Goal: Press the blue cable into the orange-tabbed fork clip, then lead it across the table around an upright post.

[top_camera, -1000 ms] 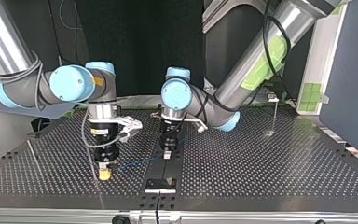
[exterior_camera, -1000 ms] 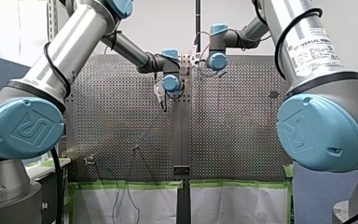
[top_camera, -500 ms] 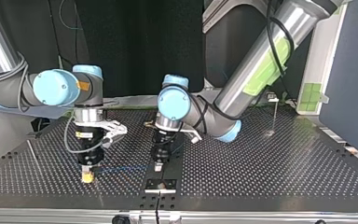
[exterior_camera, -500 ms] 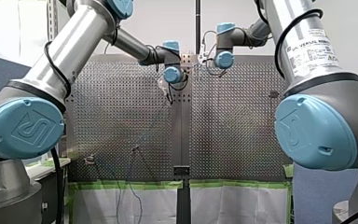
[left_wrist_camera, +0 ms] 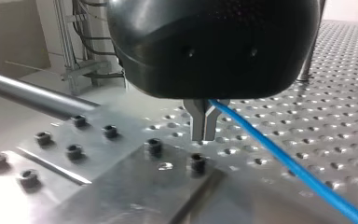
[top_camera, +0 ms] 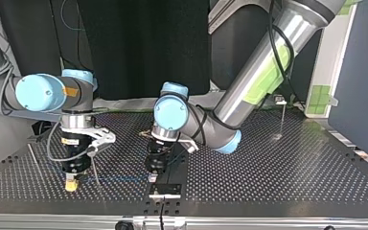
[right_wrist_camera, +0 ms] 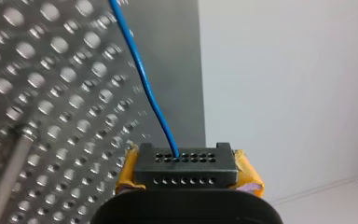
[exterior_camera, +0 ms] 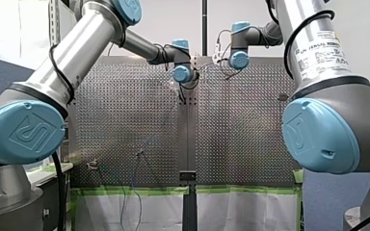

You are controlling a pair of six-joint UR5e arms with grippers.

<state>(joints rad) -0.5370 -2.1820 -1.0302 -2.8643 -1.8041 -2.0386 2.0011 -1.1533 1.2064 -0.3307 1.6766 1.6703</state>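
I see a thin blue cable (top_camera: 120, 179) stretched nearly straight and low over the perforated table (top_camera: 278, 172), in the near-left part of the top view. At one side it is pinched between the yellow pads (right_wrist_camera: 249, 175) of my right gripper (right_wrist_camera: 186, 161). At the other it passes between the closed metal fingers (left_wrist_camera: 198, 119) of my left gripper (left_wrist_camera: 203, 133) (it leaves them slanting down toward the table). A slim upright post (top_camera: 283, 120) stands at the top view's far right, well apart from the cable. Another thin post (top_camera: 95, 171) stands just beside my right gripper, near the cable.
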